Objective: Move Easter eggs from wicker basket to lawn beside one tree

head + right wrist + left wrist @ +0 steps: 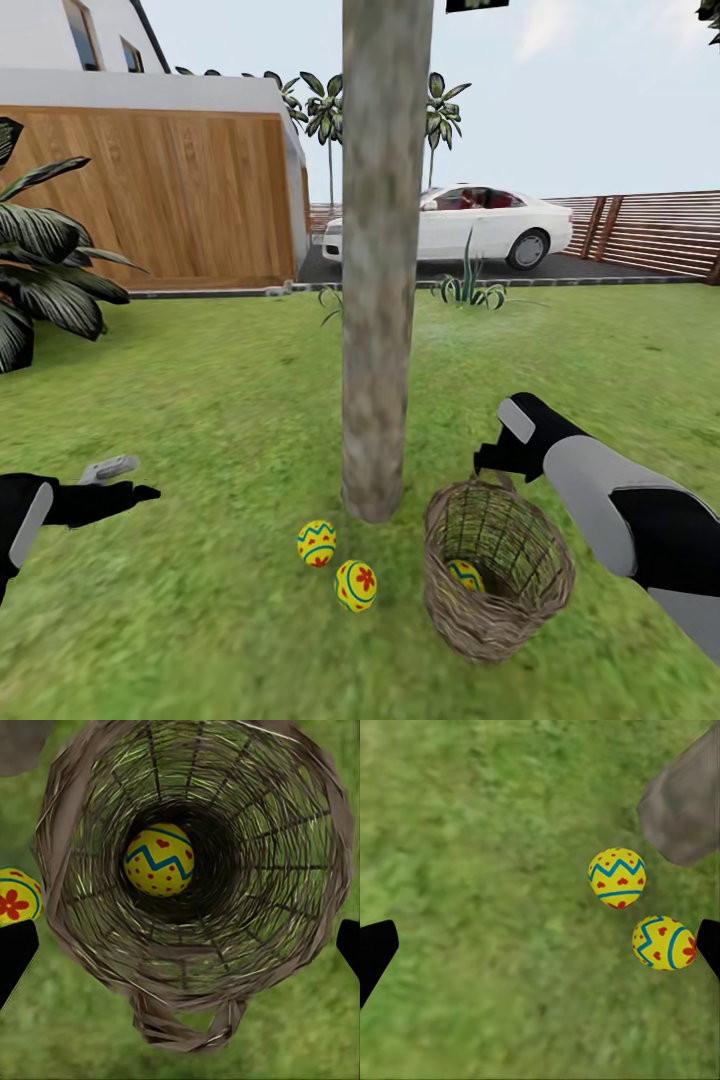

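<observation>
Two yellow Easter eggs (316, 543) (356, 585) lie on the lawn (200, 400) at the foot of the thick grey tree (380, 300). The left wrist view shows them (617, 877) (664, 943) beside the trunk base (684, 802). A third egg (465, 574) (159, 859) rests in the bottom of the wicker basket (535, 600) (300, 832), just right of the tree. My right gripper (490, 460) (180, 952) hovers open over the basket's far rim, holding nothing. My left gripper (130, 482) (540, 952) is open and empty above the grass, left of the eggs.
A broad-leafed plant (40, 270) stands at the far left. Behind the lawn are a wood-clad white house (150, 200), a white car (470, 225), a spiky plant (468, 285) and a slatted fence (650, 235). Open grass stretches left and right of the tree.
</observation>
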Motion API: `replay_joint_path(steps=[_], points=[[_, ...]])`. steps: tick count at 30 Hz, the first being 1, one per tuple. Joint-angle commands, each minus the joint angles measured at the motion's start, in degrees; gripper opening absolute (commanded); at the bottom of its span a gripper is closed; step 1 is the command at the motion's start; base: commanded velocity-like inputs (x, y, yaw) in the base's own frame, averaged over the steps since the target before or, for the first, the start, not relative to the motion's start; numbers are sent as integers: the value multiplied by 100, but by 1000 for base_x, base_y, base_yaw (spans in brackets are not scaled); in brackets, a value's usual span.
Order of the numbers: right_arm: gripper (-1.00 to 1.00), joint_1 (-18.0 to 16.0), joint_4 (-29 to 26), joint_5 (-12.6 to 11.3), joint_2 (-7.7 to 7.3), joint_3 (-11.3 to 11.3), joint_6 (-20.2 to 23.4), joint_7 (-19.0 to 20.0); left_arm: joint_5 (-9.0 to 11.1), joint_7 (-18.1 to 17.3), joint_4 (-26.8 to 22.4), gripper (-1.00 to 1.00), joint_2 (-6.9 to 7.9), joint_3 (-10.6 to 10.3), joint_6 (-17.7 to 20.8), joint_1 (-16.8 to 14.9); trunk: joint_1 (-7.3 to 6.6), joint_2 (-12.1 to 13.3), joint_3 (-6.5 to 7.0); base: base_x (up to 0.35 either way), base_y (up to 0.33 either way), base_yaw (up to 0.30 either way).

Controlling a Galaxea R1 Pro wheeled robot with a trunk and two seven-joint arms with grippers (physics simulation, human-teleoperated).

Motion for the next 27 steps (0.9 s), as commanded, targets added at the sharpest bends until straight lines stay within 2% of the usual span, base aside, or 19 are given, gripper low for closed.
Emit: replay_joint_path(steps=[1, 2, 3, 4, 9, 12, 20, 21, 27], points=[[100, -2, -7, -60, -1, 46, 21, -29, 36, -9, -29, 100, 3, 9, 42, -4, 2, -2, -6, 237, -3, 0], [100, -2, 3, -60, 3, 44, 17, -29, 94, -15, -131, 100, 4, 10, 52, -4, 2, -2, -6, 196, -2, 0], [100, -3, 23, -60, 7, 36, 2, -30, 364, -26, -539, 100, -2, 11, 63, -4, 2, -2, -6, 73, -1, 0], [100, -3, 26, -57, 6, 31, 0, -30, 498, -29, -674, 100, -5, 11, 65, -4, 2, -2, -6, 47, 0, 0], [100, -3, 37, -53, -5, 23, 4, -30, 1339, -56, -892, 100, 56, 17, 74, -4, 2, -2, -6, 15, 0, 0], [100, 2, 45, -57, -4, 23, -1, -30, 1529, -58, -859, 100, 88, 16, 71, -4, 46, -82, -42, 3, 0, 0], [100, 14, 53, -60, 0, 22, -8, -29, 1647, -66, -832, 100, 126, 19, 77, -4, 221, -403, -186, 0, 0, 0], [100, 21, 57, -56, -8, 22, -12, -27, 1753, -69, -831, 100, 128, 20, 78, -4, 243, -443, -204, 0, 0, 0], [100, 24, 52, -66, -18, 22, -8, -10, 1904, -69, -834, 100, 129, 17, 78, -4, 375, -684, -311, 0, 0, 0]])
